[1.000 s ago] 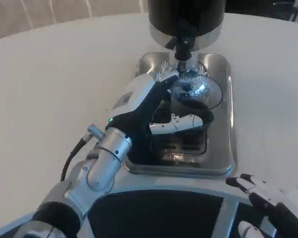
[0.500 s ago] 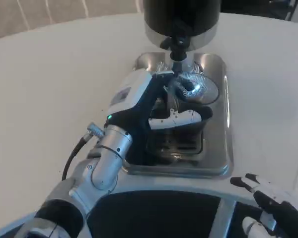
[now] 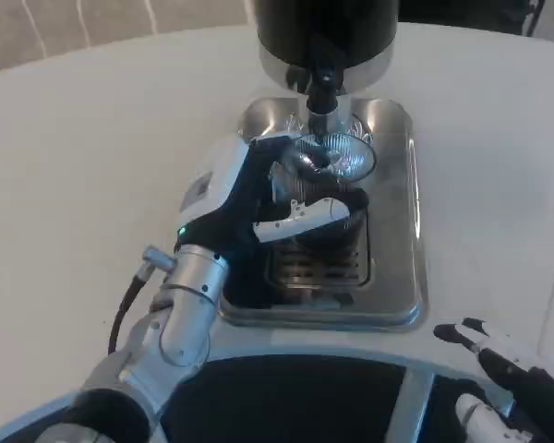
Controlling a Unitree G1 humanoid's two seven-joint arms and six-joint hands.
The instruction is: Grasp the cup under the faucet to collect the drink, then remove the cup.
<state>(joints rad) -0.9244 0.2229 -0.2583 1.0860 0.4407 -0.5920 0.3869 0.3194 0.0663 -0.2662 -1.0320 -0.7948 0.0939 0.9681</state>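
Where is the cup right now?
In the head view the cup sits upper middle, right under the faucet and over the metal tray, held by the left hand.

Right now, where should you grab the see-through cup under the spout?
Grab the clear plastic cup around its side wall, below the rim, coming from the left. The left robot hand holds it so, leaving the open top free under the black spout.

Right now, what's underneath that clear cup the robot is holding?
Under the cup is a steel drip tray with a slotted grate. The left hand grips the cup below the faucet. The hand's fingers and the cup cover the spot directly beneath.
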